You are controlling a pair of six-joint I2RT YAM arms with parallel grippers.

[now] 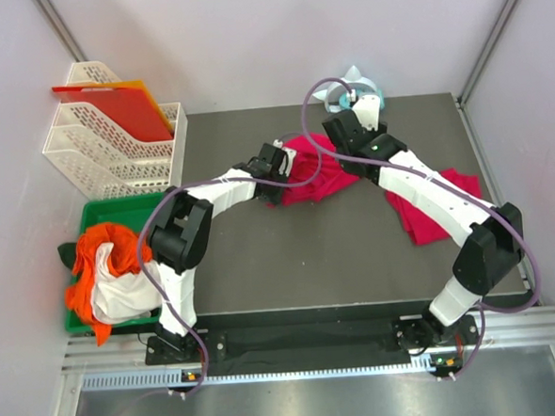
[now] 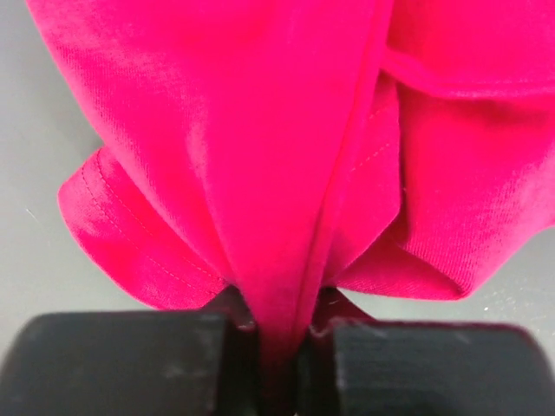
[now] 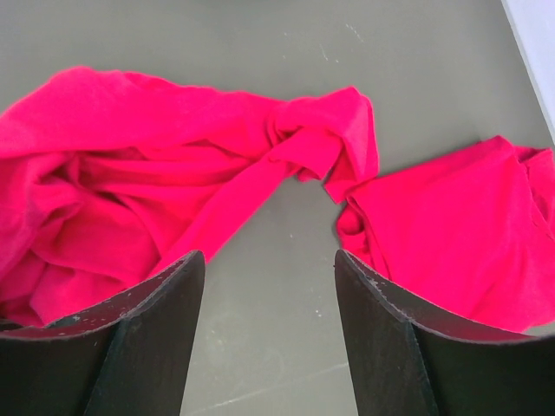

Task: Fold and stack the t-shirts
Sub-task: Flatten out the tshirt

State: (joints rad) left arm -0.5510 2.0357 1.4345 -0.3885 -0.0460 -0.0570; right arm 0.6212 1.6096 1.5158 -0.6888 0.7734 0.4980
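Observation:
A crumpled crimson-pink t-shirt [image 1: 308,173] lies at the back middle of the grey mat. My left gripper [image 1: 280,165] is shut on a fold of its cloth; in the left wrist view the fabric [image 2: 260,130] runs down between the closed jaws of the gripper [image 2: 277,347]. A second pink t-shirt [image 1: 437,203] lies flatter on the right, partly under my right arm. My right gripper [image 1: 342,140] hovers open and empty above the mat; its wrist view shows the crumpled shirt [image 3: 130,173] on the left, the second shirt [image 3: 451,225] on the right and bare mat between the gripper's [image 3: 269,256] tips.
White mesh trays [image 1: 114,147] holding red-orange plastic sheets [image 1: 125,104] stand at the back left. A green bin [image 1: 150,208] with orange and white cloth [image 1: 107,270] sits at the left edge. A pale blue and white object [image 1: 353,88] lies behind the mat.

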